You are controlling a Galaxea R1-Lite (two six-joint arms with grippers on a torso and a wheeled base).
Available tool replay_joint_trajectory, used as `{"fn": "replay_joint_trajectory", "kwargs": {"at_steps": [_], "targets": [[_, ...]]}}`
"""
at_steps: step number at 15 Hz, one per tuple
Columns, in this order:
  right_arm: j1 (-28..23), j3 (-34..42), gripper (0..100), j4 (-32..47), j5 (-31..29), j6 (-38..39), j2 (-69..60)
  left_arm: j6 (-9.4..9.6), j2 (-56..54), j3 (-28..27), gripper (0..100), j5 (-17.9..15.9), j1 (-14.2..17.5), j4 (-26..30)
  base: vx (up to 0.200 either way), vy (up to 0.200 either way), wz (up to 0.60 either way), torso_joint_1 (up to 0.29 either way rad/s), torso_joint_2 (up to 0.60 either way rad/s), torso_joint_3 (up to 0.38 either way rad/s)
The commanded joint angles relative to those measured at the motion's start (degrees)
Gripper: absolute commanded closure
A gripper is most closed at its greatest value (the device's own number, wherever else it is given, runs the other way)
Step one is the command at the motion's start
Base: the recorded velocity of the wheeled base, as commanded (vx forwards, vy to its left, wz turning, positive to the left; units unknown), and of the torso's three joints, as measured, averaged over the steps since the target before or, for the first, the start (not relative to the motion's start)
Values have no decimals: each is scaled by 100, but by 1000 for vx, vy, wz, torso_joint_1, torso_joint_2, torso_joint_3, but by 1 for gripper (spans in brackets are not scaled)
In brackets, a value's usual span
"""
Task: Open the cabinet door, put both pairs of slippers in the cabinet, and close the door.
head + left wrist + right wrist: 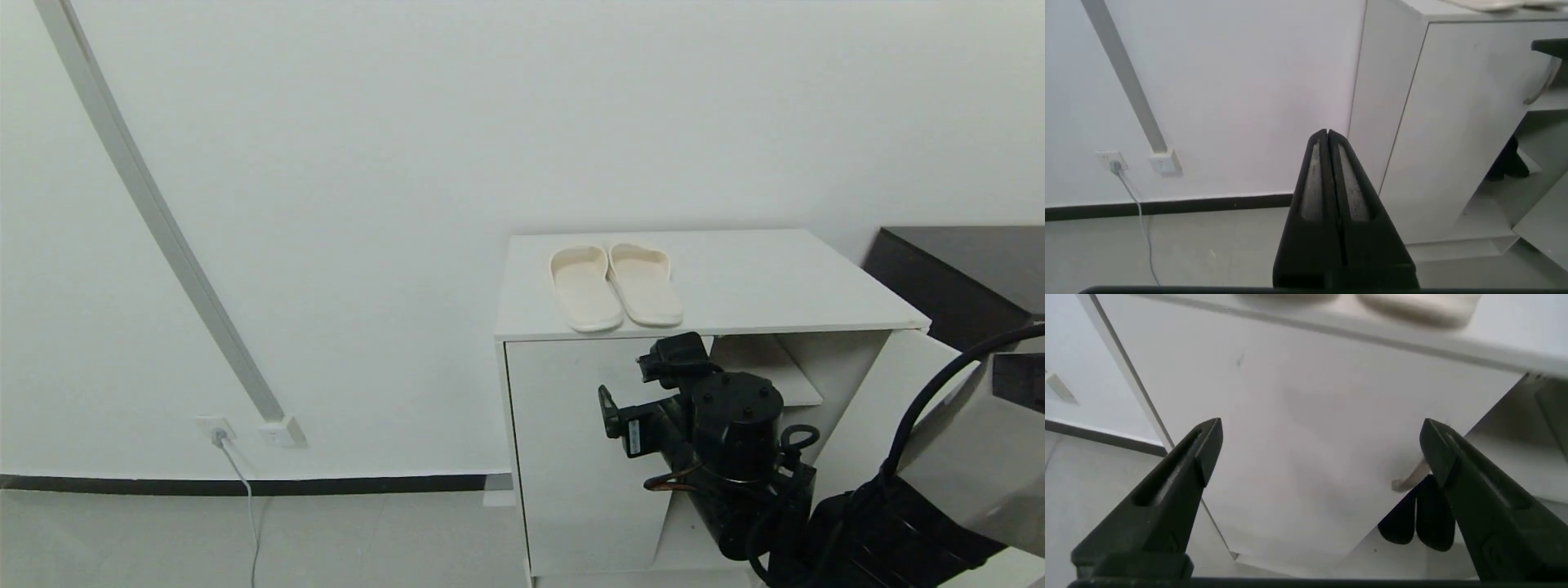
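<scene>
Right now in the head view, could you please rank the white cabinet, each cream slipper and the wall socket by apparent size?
Largest: the white cabinet.
Next: the left slipper and right slipper, alike, so tied.
Smallest: the wall socket.

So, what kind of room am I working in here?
Likely a home-style entryway or a mock-up: a white cabinet with cream slippers on top, a bare wall, an outlet near the floor.
</scene>
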Motion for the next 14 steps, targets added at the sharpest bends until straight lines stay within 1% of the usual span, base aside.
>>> {"fn": "replay_joint_trajectory", "kwargs": {"at_steps": [1, 3, 6, 8, 9, 11, 12, 14], "targets": [[0, 7, 0, -4, 8, 11, 23, -2, 7, 1, 100, -1, 2, 0, 0, 0, 0, 232, -554, -330], [-18, 7, 0, 5, 70, 20, 31, 24, 7, 10, 100, -19, 2, 0, 0, 0, 0, 256, -579, -330], [-35, -10, 0, 5, 131, 20, 67, 7, 7, 10, 100, -10, 2, 0, 0, 0, 0, 253, -583, -334], [-211, 7, 0, -39, 175, 29, 216, 7, 7, 10, 100, -10, 2, 0, 0, 0, 0, 210, -444, -249], [-290, -1, 0, -118, 342, 29, 313, 16, 7, 10, 100, -1, 2, 0, 0, 0, 0, 183, -393, -227], [-369, -239, 0, -285, 430, -51, 488, 7, 7, 10, 100, -1, 2, 0, 0, 0, 0, 181, -381, -203], [-413, -423, 0, -197, 448, -59, 497, 24, 7, 1, 100, -10, 2, 0, 0, 0, 0, 168, -359, -198], [-554, -924, 0, 462, 448, 2, 427, 24, 7, 10, 100, -10, 2, 0, 0, 0, 0, 161, -351, -195]]}}
